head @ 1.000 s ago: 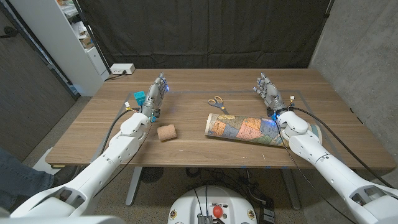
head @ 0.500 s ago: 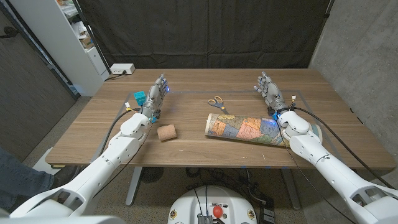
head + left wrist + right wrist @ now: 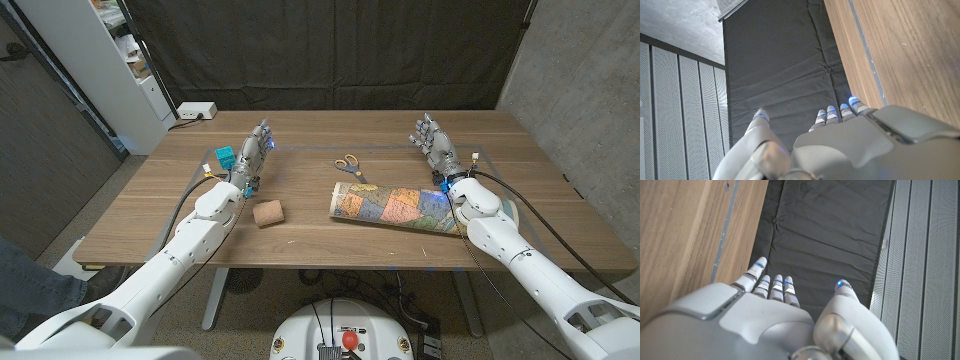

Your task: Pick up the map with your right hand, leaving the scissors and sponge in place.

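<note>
Waiting with my right hand (image 3: pixel 432 142) released beyond the map (image 3: pixel 392 207); scissors (image 3: pixel 348 165) and sponge (image 3: pixel 268 212) sit apart, easy to avoid.

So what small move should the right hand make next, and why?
Probably raise the right hand slightly and move it outward, away from the rolled map. The hand is open, holding nothing, and stands behind the map, while the scissors and sponge lie further to the left.

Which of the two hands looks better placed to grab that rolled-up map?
The right hand. The map lies beside its forearm, while the left hand stands across the table, with the sponge and scissors between.
</note>
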Controlling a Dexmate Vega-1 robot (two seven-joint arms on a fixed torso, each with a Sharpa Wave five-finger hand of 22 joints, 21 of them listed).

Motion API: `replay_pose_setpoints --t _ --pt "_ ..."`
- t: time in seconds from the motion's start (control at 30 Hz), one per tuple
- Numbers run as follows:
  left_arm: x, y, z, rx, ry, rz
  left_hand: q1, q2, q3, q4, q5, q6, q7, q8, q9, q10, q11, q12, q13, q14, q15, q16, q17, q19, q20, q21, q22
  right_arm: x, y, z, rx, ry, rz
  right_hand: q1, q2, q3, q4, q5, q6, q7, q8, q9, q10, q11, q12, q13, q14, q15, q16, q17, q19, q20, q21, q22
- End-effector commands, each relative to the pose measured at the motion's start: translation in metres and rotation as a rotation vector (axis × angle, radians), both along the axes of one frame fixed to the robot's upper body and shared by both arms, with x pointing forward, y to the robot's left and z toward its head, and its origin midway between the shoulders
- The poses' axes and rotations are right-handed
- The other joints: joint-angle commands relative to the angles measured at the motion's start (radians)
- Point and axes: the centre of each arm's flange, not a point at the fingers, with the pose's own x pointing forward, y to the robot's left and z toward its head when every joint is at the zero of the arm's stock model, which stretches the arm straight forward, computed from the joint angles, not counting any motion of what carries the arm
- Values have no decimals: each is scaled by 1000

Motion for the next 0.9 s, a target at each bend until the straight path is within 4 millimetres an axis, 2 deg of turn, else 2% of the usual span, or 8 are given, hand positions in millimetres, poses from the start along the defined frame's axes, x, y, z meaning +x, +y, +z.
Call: replay_pose_setpoints --t 0.03,0.9 --pt "1 -3 3 6 0 -2 5 7 4 -3 2 -5 0 0 3 -7 -2 0 2 -8 0 -3 4 -58 5 -2 4 -9 -1 6 -10 -41 9 12 4 8 -5 5 3 -2 5 1 3 -9 2 1 -1 -4 6 2 5 -6 -3 4" --pt "0 2 3 -3 4 12 7 16 4 -5 0 1 3 0 3 0 1 0 2 -7 4 -4 5 -50 7 -11 5 -25 1 14 -62 -83 3 16 9 8 -10 2 5 -6 5 1 9 -9 3 2 6 -3 8 1 12 -2 -14 4"
